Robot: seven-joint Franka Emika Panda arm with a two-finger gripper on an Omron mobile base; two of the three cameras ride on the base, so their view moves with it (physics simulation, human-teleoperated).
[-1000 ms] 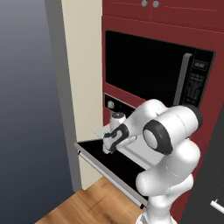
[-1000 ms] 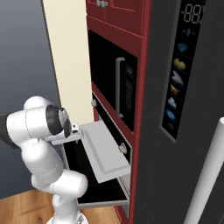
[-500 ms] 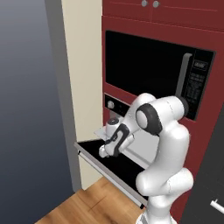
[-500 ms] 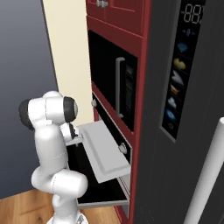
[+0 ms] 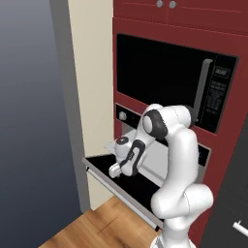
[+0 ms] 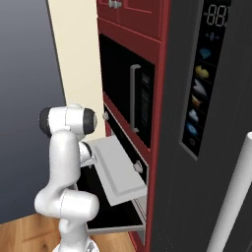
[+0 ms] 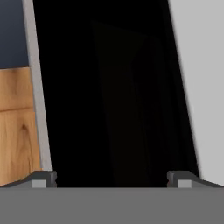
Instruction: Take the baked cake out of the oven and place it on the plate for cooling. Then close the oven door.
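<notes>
Cake is what we are after, yet we cannot find one on the pale oven rack (image 6: 117,170) that slides out above the lowered oven door (image 5: 127,186); it looks bare from both sides, and no plate is visible either. The oven (image 5: 164,155) sits under the big black microwave (image 5: 167,80), its door folded flat towards the floor, which is why the arm can reach in over it. Our gripper (image 5: 116,170) hangs low above the dark glass of the door, near its outer edge, pointing down; in the hand view the gripper (image 7: 112,178) has both tips spread to about half the width of the picture, with nothing between them but black glass. So the jaws are wide apart and hold nothing.

We judge that the hand is down here to deal with the door, since the silver handle bar (image 7: 37,92) runs just beside one fingertip, with the wooden floor (image 7: 15,127) beyond it.

Much stays hidden. The arm's own elbow covers most of the oven's mouth from the left, and the inside behind the rack is out of sight from the right. Whether the cake lies deeper in, we cannot tell.
</notes>
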